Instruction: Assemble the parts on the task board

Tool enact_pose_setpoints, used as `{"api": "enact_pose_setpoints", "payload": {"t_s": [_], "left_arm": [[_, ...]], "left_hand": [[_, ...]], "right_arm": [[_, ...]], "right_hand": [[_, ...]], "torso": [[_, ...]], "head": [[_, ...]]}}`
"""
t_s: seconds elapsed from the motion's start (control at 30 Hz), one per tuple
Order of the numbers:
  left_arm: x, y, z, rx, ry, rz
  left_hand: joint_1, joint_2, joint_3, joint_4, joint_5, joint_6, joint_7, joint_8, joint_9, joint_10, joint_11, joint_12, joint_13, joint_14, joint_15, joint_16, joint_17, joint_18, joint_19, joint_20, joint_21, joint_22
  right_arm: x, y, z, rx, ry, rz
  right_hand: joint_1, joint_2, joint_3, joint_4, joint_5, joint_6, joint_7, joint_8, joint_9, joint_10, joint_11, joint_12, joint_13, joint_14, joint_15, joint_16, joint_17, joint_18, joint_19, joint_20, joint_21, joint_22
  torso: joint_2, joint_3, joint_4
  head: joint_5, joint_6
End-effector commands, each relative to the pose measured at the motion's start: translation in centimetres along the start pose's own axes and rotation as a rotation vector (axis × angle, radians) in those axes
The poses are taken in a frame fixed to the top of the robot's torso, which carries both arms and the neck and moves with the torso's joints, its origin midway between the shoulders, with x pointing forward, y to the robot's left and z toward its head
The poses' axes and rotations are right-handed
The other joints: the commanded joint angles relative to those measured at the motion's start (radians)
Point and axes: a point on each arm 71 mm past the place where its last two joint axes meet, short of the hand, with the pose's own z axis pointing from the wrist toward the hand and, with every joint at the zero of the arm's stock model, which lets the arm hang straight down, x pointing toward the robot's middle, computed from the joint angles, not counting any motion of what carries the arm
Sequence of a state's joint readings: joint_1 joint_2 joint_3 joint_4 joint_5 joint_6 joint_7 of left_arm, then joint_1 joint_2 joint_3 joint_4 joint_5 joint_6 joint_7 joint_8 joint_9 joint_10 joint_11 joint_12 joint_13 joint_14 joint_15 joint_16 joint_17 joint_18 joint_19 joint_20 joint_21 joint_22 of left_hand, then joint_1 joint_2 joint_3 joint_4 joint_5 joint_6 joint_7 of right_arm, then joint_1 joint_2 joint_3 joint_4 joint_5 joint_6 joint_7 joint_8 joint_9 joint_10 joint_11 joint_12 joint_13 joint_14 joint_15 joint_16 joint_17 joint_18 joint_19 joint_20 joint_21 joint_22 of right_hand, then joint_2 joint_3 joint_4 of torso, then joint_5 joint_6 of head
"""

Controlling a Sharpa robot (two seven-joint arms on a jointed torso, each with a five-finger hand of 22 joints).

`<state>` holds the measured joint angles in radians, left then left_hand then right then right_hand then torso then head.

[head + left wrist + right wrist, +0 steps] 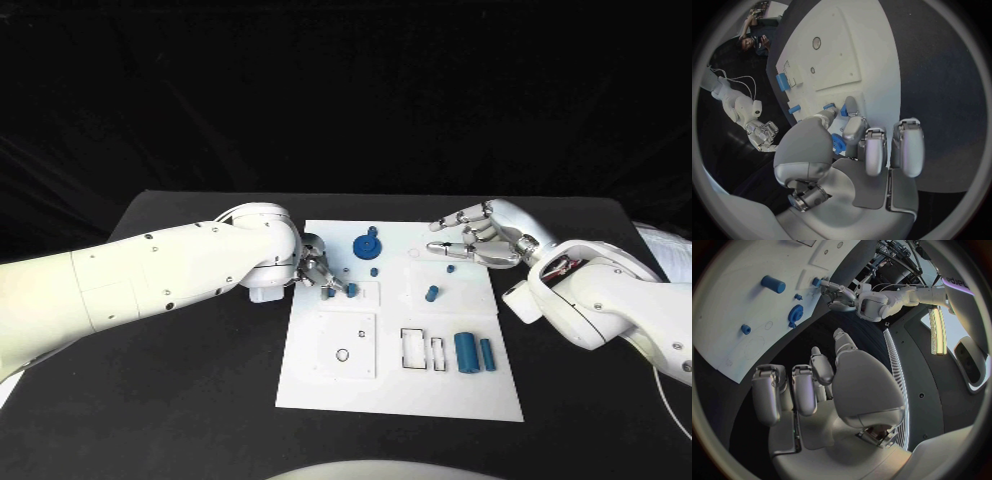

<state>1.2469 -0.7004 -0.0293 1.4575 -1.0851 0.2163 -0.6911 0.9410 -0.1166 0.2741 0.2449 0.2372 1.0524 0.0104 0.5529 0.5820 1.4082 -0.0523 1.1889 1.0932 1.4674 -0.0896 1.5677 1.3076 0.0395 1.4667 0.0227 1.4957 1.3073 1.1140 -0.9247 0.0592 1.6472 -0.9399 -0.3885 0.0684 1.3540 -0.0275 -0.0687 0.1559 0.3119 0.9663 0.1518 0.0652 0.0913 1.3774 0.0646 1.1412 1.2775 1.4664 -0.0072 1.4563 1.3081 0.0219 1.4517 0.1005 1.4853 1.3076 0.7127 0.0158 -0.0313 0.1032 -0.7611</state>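
Observation:
The white task board (397,385) (848,55) (729,355) lies mid-table. My left hand (317,272) (854,145) is over its far left part, thumb and fingers closed round a small blue part (837,144). Two short blue pegs (329,292) (352,290) stand right at its fingertips. A blue gear (366,246) (796,313) sits near the far edge. A blue peg (431,293) (773,284) stands right of centre. Two blue cylinders (466,351) (489,353) lie side by side at the right. My right hand (483,240) (817,385) hovers at the far right corner, fingers loosely bent, holding nothing.
Small blue studs (374,270) (449,268) stand on the far half of the board. Rectangular slots (423,349) and a round hole (342,355) open in its near half. Black table (173,400) surrounds the board on all sides.

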Motion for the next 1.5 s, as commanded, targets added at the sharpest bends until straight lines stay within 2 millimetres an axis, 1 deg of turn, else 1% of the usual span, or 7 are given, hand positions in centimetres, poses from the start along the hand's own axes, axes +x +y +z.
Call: {"api": "enact_pose_setpoints", "payload": {"t_s": [0.03,0.73,1.0,1.07,1.23,1.4,1.5], "left_arm": [[0.5,0.7,0.2,-0.055,0.013,0.016],[-1.1,1.2,-1.6,0.052,-0.140,-0.160],[-2.5,1.0,-2.0,0.197,-0.274,-0.361],[-3.0,0.8,-2.2,0.251,-0.324,-0.368],[-3.4,-0.8,-2.3,0.373,-0.405,-0.276],[-3.0,-3.4,-2.1,0.532,-0.433,-0.138],[-2.5,-4.8,-1.9,0.613,-0.452,-0.049]], "left_hand": [[0.022,0.015,-0.058,0.031,-0.059,0.008,0.000,-0.007,-0.002,0.008,0.002,0.003,-0.002,0.103,-0.008,0.003,0.263,-0.018,0.062,-0.005,0.006,0.207],[0.028,0.042,-0.134,0.046,-0.087,-0.008,0.009,-0.012,-0.006,0.003,0.005,0.017,0.016,0.103,-0.007,0.003,0.263,-0.010,0.045,-0.006,-0.024,0.186],[0.033,0.056,-0.218,0.047,-0.087,-0.074,0.034,-0.022,-0.028,-0.122,0.027,-0.154,-0.172,0.098,0.007,-0.008,0.247,0.033,-0.051,0.005,-0.193,0.063],[0.061,0.062,-0.236,0.048,-0.083,-0.123,0.054,-0.035,-0.040,-0.242,0.048,-0.315,-0.345,0.056,0.023,-0.094,0.131,0.068,-0.141,0.017,-0.353,-0.050],[0.282,0.046,-0.218,-0.010,-0.069,-0.215,0.103,-0.065,-0.077,-0.378,0.090,-0.431,-0.435,-0.088,0.060,-0.374,-0.174,0.132,-0.339,0.050,-0.734,-0.317],[0.446,0.043,-0.181,-0.039,-0.108,-0.284,0.148,-0.154,-0.168,-0.533,0.143,-0.633,-0.590,-0.277,0.108,-0.696,-0.490,0.138,-0.401,0.090,-0.876,-0.413],[0.542,0.034,-0.147,-0.074,-0.109,-0.263,0.143,-0.227,-0.241,-0.524,0.148,-0.746,-0.705,-0.285,0.110,-0.756,-0.554,0.143,-0.387,0.102,-0.920,-0.451]], "right_arm": [[0.1,0.0,0.0,-0.005,0.012,-0.004],[0.2,-0.1,0.0,-0.003,0.013,-0.003],[0.2,-0.1,0.0,-0.001,0.012,-0.003],[0.2,-0.1,0.0,0.000,0.012,-0.003],[0.2,-0.1,0.0,0.000,0.012,-0.003],[0.2,-0.1,0.0,-0.001,0.011,-0.003],[0.2,-0.1,0.1,-0.001,0.009,-0.003]], "right_hand": [[0.003,0.010,-0.005,-0.001,0.006,0.007,-0.003,0.004,0.001,-0.003,-0.004,-0.002,-0.002,0.063,-0.005,-0.005,0.069,0.020,-0.006,-0.001,-0.004,0.100],[0.003,0.010,-0.006,-0.001,0.010,0.007,-0.003,0.003,0.001,-0.004,-0.005,-0.004,-0.003,0.062,-0.005,-0.007,0.068,0.020,-0.007,-0.001,-0.005,0.099],[0.003,0.010,-0.006,-0.001,0.010,0.007,-0.003,0.003,0.001,-0.004,-0.005,-0.004,-0.003,0.062,-0.005,-0.007,0.068,0.020,-0.007,-0.001,-0.005,0.099],[0.003,0.010,-0.006,-0.001,0.010,0.007,-0.003,0.003,0.001,-0.004,-0.005,-0.004,-0.003,0.062,-0.005,-0.007,0.068,0.020,-0.007,-0.001,-0.005,0.099],[0.003,0.010,-0.006,-0.001,0.010,0.007,-0.003,0.003,0.001,-0.004,-0.005,-0.004,-0.003,0.062,-0.005,-0.007,0.068,0.020,-0.007,-0.001,-0.005,0.099],[0.004,0.011,-0.008,-0.001,0.014,0.006,-0.003,0.003,0.001,-0.004,-0.005,-0.004,-0.004,0.062,-0.005,-0.008,0.066,0.021,-0.007,-0.001,-0.006,0.098],[0.008,0.013,-0.007,-0.003,0.017,0.006,-0.003,0.003,0.001,-0.007,-0.005,-0.010,-0.008,0.061,-0.005,-0.010,0.063,0.022,-0.011,-0.002,-0.008,0.094]], "torso": [[0.000,-0.0004,-0.0002],[-0.001,0.0012,0.0003],[0.001,0.0006,0.0006],[0.000,0.0011,0.0004],[0.000,0.0003,-0.0005],[0.003,-0.0009,-0.0021],[0.005,-0.0022,-0.0040]], "head": [[0.000,-0.001],[-0.002,0.005],[-0.007,0.006],[-0.007,0.006],[-0.009,0.009],[-0.015,0.012],[-0.020,0.015]]}}
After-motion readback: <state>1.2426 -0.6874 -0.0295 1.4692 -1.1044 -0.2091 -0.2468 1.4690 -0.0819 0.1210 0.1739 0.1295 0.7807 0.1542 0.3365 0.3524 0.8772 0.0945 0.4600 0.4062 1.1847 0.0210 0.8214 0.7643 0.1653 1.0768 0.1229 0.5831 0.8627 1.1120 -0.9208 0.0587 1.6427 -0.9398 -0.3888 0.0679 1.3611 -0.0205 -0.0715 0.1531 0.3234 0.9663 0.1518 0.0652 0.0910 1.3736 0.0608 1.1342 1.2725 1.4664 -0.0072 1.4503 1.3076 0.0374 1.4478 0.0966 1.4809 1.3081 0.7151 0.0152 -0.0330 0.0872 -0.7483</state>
